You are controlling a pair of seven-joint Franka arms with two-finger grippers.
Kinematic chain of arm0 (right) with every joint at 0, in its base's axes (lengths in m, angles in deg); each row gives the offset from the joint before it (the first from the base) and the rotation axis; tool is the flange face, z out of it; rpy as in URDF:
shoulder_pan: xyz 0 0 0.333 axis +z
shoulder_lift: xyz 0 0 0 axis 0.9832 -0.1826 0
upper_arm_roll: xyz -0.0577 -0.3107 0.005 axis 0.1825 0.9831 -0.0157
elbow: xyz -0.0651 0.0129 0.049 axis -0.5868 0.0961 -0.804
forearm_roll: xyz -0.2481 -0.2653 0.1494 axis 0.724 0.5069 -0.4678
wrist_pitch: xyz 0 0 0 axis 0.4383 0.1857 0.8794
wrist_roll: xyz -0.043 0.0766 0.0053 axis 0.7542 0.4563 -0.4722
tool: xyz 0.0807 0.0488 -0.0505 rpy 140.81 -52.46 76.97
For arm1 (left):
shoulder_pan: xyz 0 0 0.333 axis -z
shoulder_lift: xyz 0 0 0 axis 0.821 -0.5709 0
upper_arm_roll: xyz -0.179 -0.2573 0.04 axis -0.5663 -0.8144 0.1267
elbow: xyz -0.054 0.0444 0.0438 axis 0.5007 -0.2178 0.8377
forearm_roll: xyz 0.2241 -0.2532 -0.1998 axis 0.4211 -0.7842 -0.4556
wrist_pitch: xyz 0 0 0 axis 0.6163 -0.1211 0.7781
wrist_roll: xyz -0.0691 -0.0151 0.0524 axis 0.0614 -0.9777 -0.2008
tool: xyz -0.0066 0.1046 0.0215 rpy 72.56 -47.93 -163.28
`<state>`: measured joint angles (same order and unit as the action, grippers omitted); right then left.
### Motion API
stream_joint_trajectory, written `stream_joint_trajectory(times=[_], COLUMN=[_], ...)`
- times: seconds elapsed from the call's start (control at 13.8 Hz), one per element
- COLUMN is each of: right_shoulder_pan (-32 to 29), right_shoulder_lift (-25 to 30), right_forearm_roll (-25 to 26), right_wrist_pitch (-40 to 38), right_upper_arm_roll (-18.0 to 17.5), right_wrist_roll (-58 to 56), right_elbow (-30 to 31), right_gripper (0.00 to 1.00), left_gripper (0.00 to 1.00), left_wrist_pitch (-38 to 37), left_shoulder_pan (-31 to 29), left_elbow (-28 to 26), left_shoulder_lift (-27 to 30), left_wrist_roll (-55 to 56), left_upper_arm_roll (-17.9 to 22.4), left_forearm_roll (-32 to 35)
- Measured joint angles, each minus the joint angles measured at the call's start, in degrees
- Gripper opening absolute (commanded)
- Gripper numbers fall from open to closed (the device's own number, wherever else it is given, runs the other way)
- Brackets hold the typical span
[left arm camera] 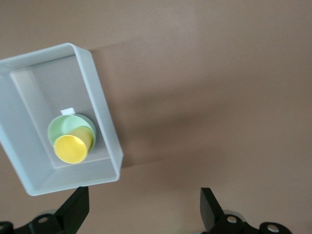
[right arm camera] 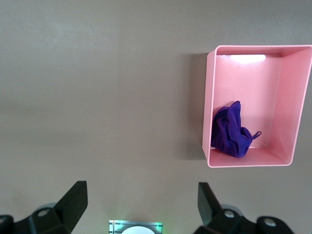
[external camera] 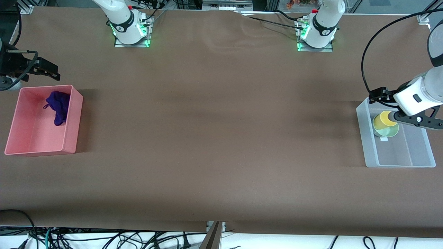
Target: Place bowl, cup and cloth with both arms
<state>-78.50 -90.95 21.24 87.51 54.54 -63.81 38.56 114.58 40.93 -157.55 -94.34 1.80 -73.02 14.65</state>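
**Items Sit in Bins, Both Grippers Empty**

While the purple cloth lies in the pink bin, the yellow cup stands nested inside the green bowl in the clear bin. The left gripper, released, hovers above the clear bin; the right gripper, released, hovers beside the pink bin.

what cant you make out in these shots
- Front view: the left gripper covers part of the cup and bowl.
- Front view: the right gripper is partly cut off by the frame edge.
- Left wrist view: the cup hides the bowl's inside.
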Motion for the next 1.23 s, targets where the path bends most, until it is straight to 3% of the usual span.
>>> stream_joint_trajectory(times=[0.14, 0.36, 0.58, 0.87, 1.23], right_shoulder_pan=[0.00, -0.01, -0.01, -0.02, -0.03], right_shoulder_lift=[-0.03, -0.05, -0.05, -0.09, -0.09], right_forearm_roll=[0.00, 0.00, 0.00, 0.00, 0.00], right_wrist_pitch=[0.01, 0.06, 0.08, 0.10, 0.14], right_upper_arm_roll=[0.00, 0.01, 0.01, 0.01, 0.02], right_wrist_roll=[0.00, 0.00, 0.00, 0.00, 0.00], right_elbow=[0.00, -0.05, -0.12, -0.12, -0.13], right_gripper=[1.00, 1.00, 1.00, 1.00, 1.00], left_gripper=[1.00, 1.00, 1.00, 1.00, 1.00], left_wrist_pitch=[1.88, 10.97, 14.07, 14.54, 9.93], left_shoulder_pan=[6.40, 12.90, 15.12, 15.36, 15.79], left_elbow=[-1.29, -11.10, -18.52, -18.54, -10.79], left_shoulder_lift=[1.91, 9.45, 15.78, 16.19, 10.74], left_wrist_roll=[0.18, 4.58, 7.71, 13.34, 14.08], left_upper_arm_roll=[6.91, 11.73, 13.73, 13.97, 13.96], left_forearm_roll=[-2.60, -3.10, -3.22, -4.46, -4.55])
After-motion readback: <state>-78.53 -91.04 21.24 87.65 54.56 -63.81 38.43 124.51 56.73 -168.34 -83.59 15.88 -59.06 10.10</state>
